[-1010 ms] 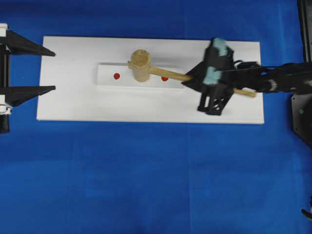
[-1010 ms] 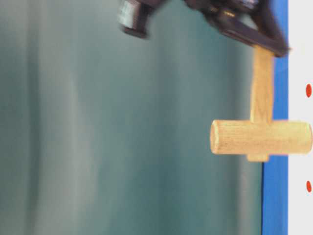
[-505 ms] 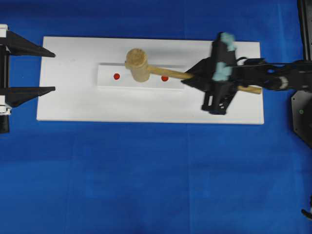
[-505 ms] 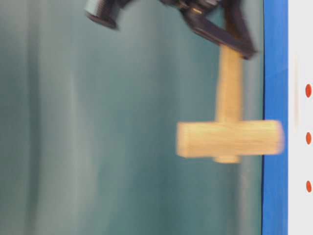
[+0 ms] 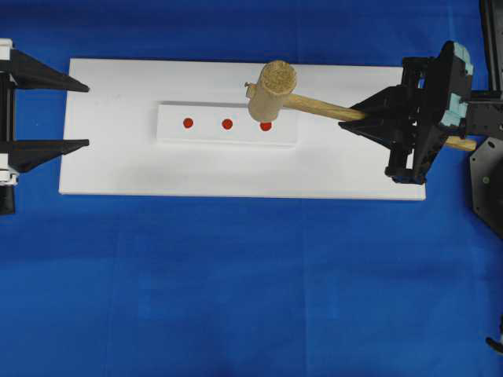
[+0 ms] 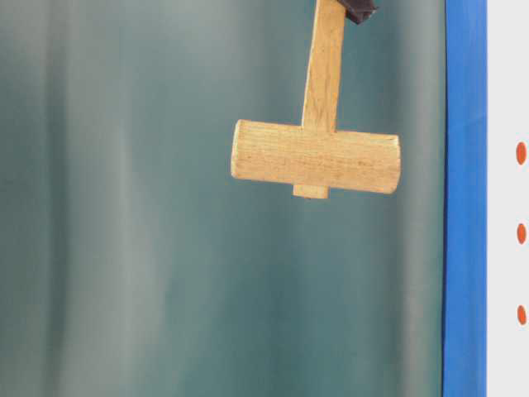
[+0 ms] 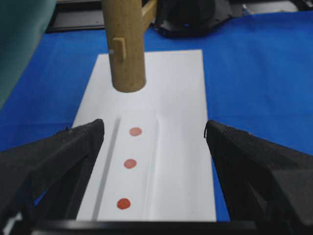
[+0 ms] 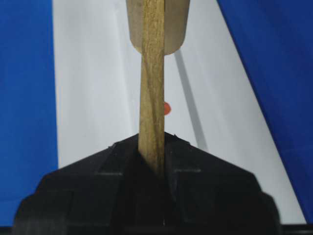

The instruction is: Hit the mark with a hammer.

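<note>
The hammer [image 5: 271,88], a light-tan wooden mallet, hangs in the air above the white strip [image 5: 208,133]. Its head hovers over the rightmost of three red marks [image 5: 266,126], partly covering it from above. My right gripper [image 5: 355,119] is shut on the slim handle [image 8: 151,98], which runs between its jaws [image 8: 152,142]. In the table-level view the hammer head [image 6: 316,157] is well off the board with the marks [image 6: 521,233]. At the left edge my left gripper [image 5: 82,115] is open and empty, facing the marks [image 7: 130,163] and the hammer head [image 7: 126,44].
The strip lies on a white board [image 5: 118,165], which rests on a blue cloth [image 5: 236,290]. The right arm's base [image 5: 487,181] stands at the right edge.
My right gripper has drawn back to the right and lifted the hammer. Its head has left the middle mark, which now shows, and hangs higher over the right one. The left gripper has stayed still.
</note>
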`<state>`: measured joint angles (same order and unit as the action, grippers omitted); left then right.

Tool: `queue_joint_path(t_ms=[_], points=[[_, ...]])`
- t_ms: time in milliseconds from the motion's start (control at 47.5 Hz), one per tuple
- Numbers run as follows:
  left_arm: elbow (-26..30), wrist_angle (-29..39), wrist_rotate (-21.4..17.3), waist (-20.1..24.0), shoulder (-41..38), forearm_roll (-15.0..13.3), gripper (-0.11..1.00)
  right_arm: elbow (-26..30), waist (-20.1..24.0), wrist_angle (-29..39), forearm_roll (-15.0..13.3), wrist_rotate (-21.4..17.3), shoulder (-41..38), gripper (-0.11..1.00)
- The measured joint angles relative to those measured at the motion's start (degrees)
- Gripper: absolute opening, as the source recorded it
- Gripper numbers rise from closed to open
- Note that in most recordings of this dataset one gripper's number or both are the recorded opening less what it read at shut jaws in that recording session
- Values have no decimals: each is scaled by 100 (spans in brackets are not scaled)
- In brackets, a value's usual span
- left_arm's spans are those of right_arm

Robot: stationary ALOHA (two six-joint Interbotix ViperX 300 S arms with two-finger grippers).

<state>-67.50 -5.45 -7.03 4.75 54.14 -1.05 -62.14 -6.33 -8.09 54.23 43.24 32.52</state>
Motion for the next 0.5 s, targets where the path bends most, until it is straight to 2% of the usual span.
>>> queue_joint_path(t_ms=[273, 505], points=[[0, -9, -9, -9, 0, 0, 82, -18, 9, -9, -9, 18, -246, 2], [0, -9, 0, -9, 0, 0, 82, 26, -9, 105, 123, -70, -1854, 2]])
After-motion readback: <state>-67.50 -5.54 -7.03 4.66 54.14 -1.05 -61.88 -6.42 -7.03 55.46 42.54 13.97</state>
